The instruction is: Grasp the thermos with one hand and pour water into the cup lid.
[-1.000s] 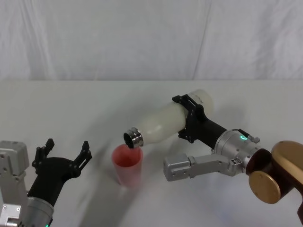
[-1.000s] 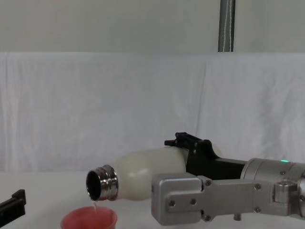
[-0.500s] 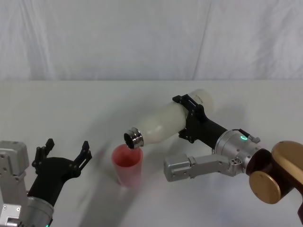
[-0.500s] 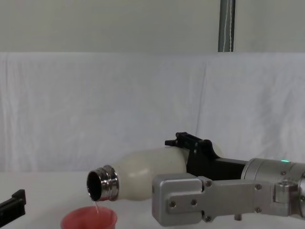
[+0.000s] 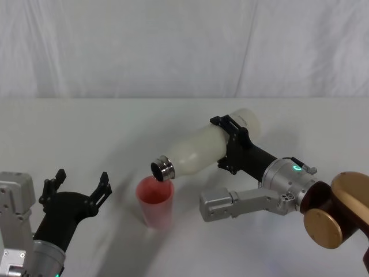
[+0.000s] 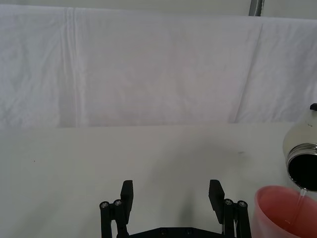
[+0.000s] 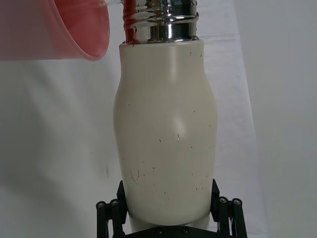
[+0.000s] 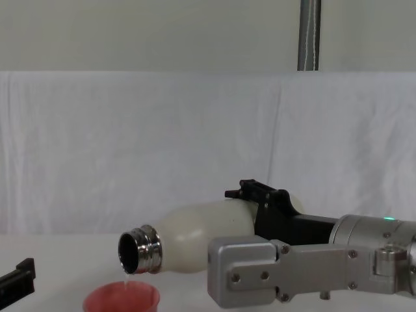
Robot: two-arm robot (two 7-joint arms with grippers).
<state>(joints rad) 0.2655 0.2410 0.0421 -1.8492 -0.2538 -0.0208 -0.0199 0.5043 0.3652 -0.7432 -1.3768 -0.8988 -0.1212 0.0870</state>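
My left gripper (image 5: 76, 186) is idling nearest me at the table's (image 5: 86, 127) left, its black fingers spread wide. Just past it one smooth salmon-pink cup lid (image 5: 154, 200) is standing upright. My right gripper (image 5: 233, 143) is clamping the lower body of the one matte cream thermos (image 5: 203, 149), tipping it nearly level, its shiny threaded steel neck (image 8: 140, 249) hanging right above the lid's rim, water trickling in.

A staged robot test booth — a lab, not a home. A wrinkled white cloth backdrop (image 5: 173, 46) fills the upper frame, a bare white table (image 5: 86, 133) lies below, a metal pole (image 8: 309, 36) stands upper right.
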